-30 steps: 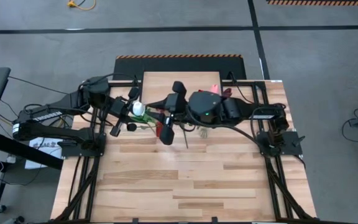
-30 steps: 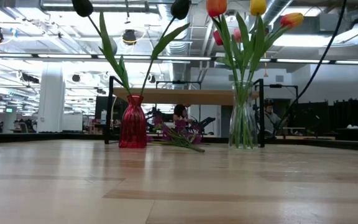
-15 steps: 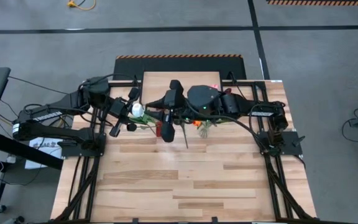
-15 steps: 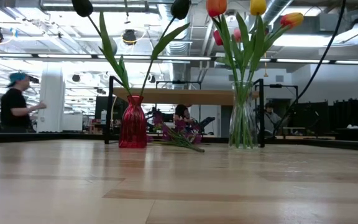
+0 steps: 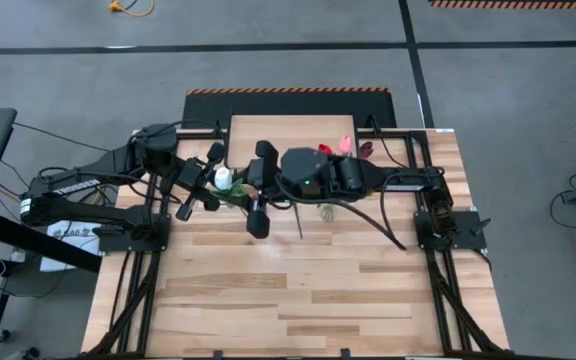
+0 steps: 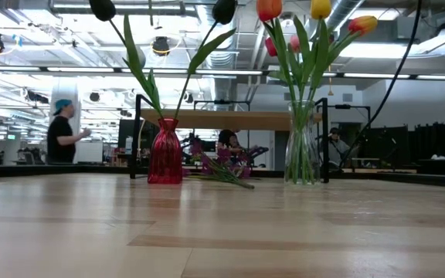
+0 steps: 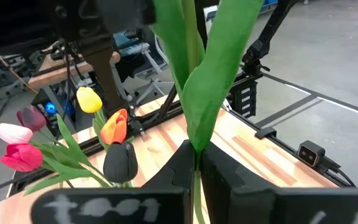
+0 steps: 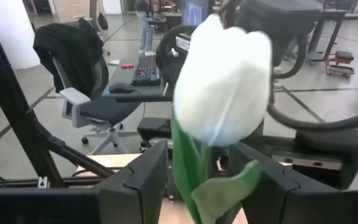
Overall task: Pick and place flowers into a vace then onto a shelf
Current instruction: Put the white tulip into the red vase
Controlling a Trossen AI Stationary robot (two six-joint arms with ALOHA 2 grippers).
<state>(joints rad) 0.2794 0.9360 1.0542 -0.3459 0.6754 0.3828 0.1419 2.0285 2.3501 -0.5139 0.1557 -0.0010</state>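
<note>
I see the white tulip (image 5: 224, 178) held aloft over the far tabletop (image 5: 328, 290), stem clamped in the left gripper (image 7: 196, 163) jaws. Right gripper (image 8: 194, 163) jaws stand apart on either side of its stem. Red vase (image 6: 165, 151) and clear vase (image 6: 303, 144) stand before the shelf (image 6: 230, 119).

We are seeing the table (image 6: 222, 232) carrying a red vase (image 6: 165, 152), a purple sprig (image 6: 221, 168) and a glass vase (image 6: 303, 145) toward twelve o'clock, before the shelf (image 6: 230, 119).
</note>
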